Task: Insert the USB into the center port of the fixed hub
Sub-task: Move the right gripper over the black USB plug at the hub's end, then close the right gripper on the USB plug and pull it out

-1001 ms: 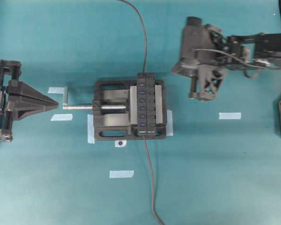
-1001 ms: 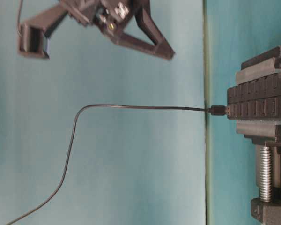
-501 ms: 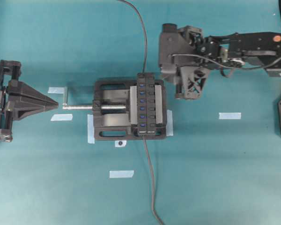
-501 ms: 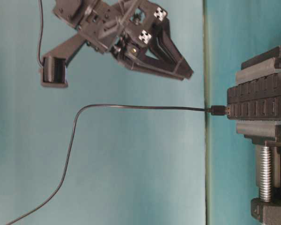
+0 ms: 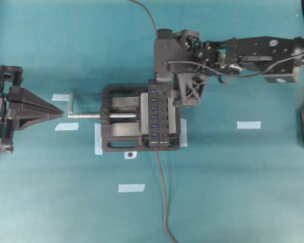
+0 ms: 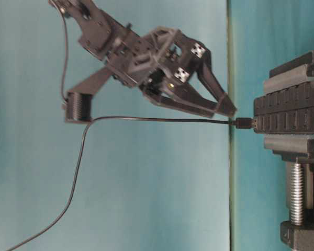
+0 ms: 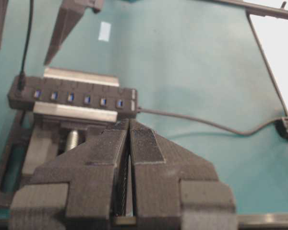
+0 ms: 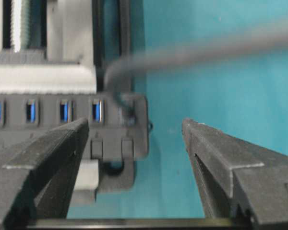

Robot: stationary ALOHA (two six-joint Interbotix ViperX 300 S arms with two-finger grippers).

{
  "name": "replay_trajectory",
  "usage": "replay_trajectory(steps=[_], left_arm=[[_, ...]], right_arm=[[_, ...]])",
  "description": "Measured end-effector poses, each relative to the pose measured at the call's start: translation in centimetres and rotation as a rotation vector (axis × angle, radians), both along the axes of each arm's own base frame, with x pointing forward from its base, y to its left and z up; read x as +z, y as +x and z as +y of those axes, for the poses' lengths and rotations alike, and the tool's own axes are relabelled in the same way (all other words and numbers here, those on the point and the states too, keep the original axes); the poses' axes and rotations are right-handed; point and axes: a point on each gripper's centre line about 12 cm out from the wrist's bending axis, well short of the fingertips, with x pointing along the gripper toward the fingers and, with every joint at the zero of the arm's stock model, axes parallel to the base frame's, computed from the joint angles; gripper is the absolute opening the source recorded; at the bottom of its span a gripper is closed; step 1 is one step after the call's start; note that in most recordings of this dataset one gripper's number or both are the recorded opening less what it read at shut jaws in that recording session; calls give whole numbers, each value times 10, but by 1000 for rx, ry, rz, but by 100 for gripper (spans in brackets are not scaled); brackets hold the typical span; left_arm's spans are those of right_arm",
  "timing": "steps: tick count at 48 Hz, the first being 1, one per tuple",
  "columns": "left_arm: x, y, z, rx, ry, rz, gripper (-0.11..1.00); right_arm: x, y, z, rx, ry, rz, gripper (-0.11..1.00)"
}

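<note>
USB [image 6: 244, 123] sits plugged into the end slot of the hub [image 5: 157, 112], just below the tips of our right end effector [image 6: 227, 110], whose fingers are spread wide and hold nothing. We judge the task barely begun: the plug must be gripped, pulled out and moved to the center port [image 5: 154, 111], further along the row from the right end effector. Our left end effector [image 7: 129, 139] is closed and empty, well clear of the vise [image 5: 116, 139].
</note>
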Motion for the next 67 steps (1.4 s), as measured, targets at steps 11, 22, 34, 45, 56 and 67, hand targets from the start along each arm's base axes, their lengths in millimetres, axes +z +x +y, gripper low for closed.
replay_trajectory(steps=[11,22,34,45,56,67], left_arm=[[0,-1,0,-1,-2,-3,0],[0,-2,0,-1,-2,-5,0],[-1,-2,0,0,-2,-3,0],[-1,-2,0,-1,-2,-1,0],[-1,-4,0,-1,-3,-8,0],[0,-6,0,-1,-3,-17,0]], right_arm=[[-8,7,-2,-1,4,12,80],[-11,9,-2,0,4,18,80],[-10,9,-2,0,3,12,71],[-11,9,-2,0,3,13,62],[-13,11,-2,1,2,15,60],[-11,14,-3,0,2,7,54]])
